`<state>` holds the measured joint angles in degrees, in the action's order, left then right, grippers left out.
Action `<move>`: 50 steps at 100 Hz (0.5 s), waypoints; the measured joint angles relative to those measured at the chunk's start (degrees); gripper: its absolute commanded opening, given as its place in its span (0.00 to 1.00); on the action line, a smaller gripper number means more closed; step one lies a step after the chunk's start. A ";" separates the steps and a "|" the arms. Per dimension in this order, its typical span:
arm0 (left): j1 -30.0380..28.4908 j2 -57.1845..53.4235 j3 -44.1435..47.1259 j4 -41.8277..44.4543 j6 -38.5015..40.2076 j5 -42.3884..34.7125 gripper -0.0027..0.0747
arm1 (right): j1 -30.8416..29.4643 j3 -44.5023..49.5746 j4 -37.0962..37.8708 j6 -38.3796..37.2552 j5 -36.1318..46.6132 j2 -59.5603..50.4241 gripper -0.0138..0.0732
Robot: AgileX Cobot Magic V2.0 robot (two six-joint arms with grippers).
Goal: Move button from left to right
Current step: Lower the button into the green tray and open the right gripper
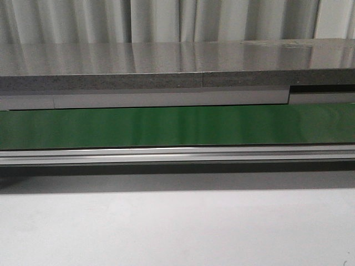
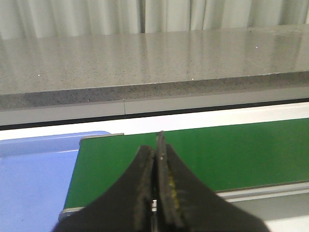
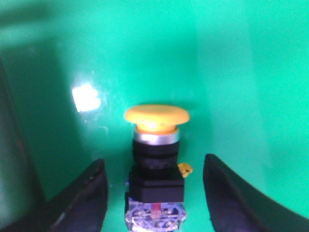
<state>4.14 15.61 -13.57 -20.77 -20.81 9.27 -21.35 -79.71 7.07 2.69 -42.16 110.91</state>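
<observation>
The button (image 3: 155,145) has a round yellow-orange cap, a silver ring, a black body and a clear bluish base. It lies on a green surface (image 3: 231,72) in the right wrist view. My right gripper (image 3: 153,162) is open, with one finger on each side of the button's body and a gap on both sides. My left gripper (image 2: 155,145) is shut and empty, above the near edge of the green conveyor belt (image 2: 241,150). Neither gripper nor the button shows in the front view.
The green belt (image 1: 177,126) runs across the front view, with an aluminium rail (image 1: 177,155) in front and a grey stone counter (image 1: 166,66) behind. A white table (image 1: 177,227) lies nearest. A blue tray (image 2: 34,179) sits at the belt's end.
</observation>
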 measured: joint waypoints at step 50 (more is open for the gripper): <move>0.00 0.00 0.00 0.00 0.00 0.00 0.01 | 5.91 1.63 -6.62 -1.44 6.34 -16.66 0.67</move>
<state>4.14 15.61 -13.57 -20.77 -20.81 9.27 -15.44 -78.07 0.46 1.25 -35.82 94.26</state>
